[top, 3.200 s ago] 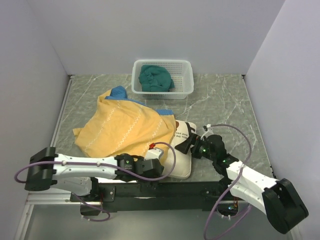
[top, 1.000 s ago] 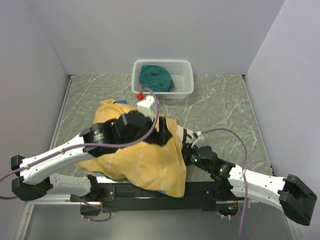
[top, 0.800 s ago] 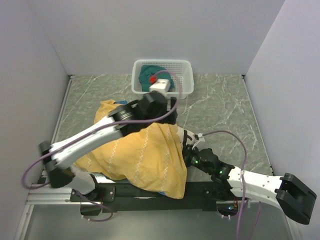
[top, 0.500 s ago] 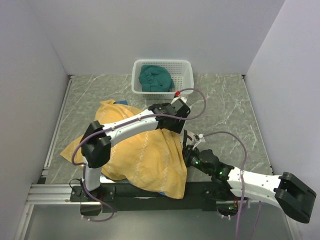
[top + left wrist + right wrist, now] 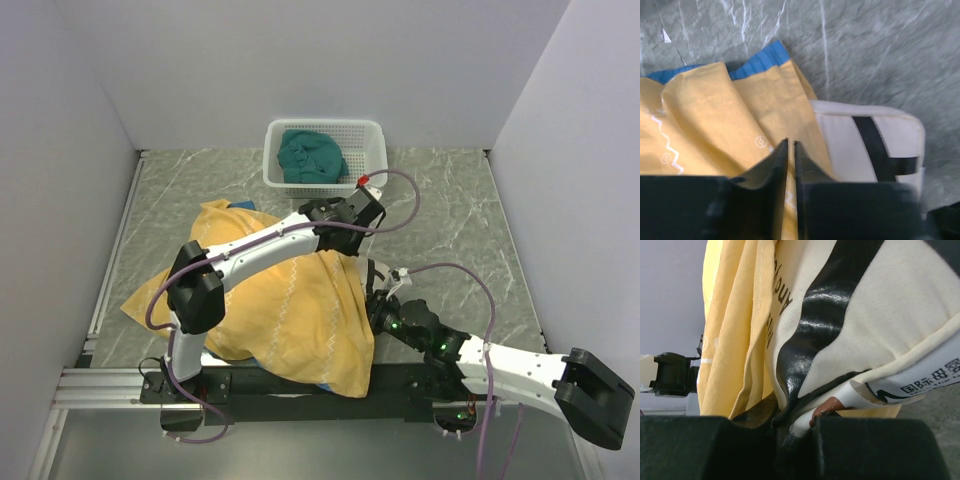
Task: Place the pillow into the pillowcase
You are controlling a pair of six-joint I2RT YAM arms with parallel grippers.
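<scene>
The mustard-yellow pillowcase (image 5: 280,300) lies draped over most of the pillow. Only the pillow's cream end with black lettering (image 5: 377,268) sticks out to the right. My left gripper (image 5: 350,238) hovers at the pillowcase's far right edge, its fingers drawn together to a thin slit. In the left wrist view the left gripper (image 5: 790,142) points at the flat yellow pillowcase (image 5: 715,115), with the pillow (image 5: 865,145) just to the right and no cloth seen pinched. My right gripper (image 5: 378,292) is shut on the pillow's near edge. The right wrist view shows the right gripper (image 5: 795,415) clamping the pillow (image 5: 880,305) and its label beside the pillowcase (image 5: 735,315).
A white plastic basket (image 5: 372,178) stands at the back centre with a teal cloth (image 5: 310,155) in it. White walls close in the marble table (image 5: 440,210) on three sides. A blue strip of the pillowcase's other side (image 5: 760,62) shows at its far edge.
The pillowcase now covers the pillow. My left arm swung from the cloth's near edge to its far right edge and its jaws closed. The right gripper closed on the pillow.
</scene>
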